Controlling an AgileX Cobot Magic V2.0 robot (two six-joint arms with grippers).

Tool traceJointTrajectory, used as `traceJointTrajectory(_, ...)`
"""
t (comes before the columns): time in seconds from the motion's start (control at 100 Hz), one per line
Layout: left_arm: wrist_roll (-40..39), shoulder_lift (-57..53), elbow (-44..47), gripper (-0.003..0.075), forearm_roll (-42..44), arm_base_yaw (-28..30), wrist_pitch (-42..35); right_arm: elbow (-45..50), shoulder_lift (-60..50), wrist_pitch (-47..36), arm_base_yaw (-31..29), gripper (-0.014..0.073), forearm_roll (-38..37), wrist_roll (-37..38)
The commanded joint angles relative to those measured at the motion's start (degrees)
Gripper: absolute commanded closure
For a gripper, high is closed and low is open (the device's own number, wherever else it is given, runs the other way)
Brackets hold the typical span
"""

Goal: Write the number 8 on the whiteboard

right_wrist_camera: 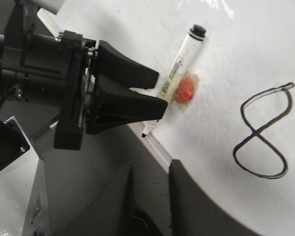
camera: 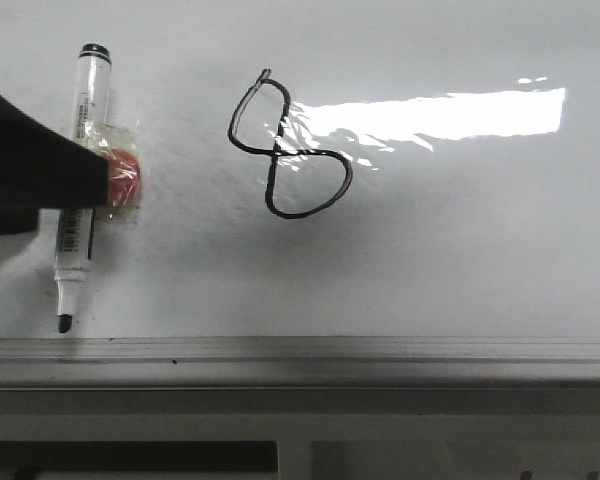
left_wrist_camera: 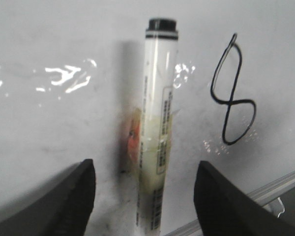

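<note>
The number 8 [camera: 290, 145] sits finished mid-whiteboard [camera: 460, 260]; at its nine o'clock the marker [camera: 83, 180] lies released between our spread left gripper [left_wrist_camera: 143, 196] fingers — we judge only retreat remains. Right gripper [right_wrist_camera: 150, 196]: narrowly parted, empty.

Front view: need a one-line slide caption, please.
Finished number 8 on the whiteboard; uncapped marker lying flat beside it, left gripper open over it.
</note>
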Motion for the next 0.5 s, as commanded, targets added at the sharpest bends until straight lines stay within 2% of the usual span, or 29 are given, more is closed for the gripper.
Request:
traceJointTrajectory(0.0,-0.4,-4.1,-1.5,0.0352,0.6,0.2,-3.0,-0.5,-3.5,-3.8,-0.1,0.0664,-3.7,0.1)
traceJointTrajectory(0.07,-0.4,-8.0,-1.2,0.0458,3.3,0.2,-2.9,1.8,-6.0,-6.0,-0.1,0.0659,-6.4,0.1)
traceJointTrajectory(0.19,-0.4,-15.5,0.6,0.0746,6.9,0.2,-3.0,8.1,-11.5,-13.6,-0.1,0.0659,-9.9,0.1)
traceJointTrajectory(0.38,-0.3,-27.9,6.5,0.0741,10.6,0.2,-2.9,21.9,-23.2,-27.5,-0.1,0.0659,-15.5,0.1)
traceJointTrajectory(0.49,-0.1,-35.2,10.3,0.0741,13.0,0.2,-2.0,29.3,-30.8,-30.6,-0.1,0.0659,-16.8,0.1)
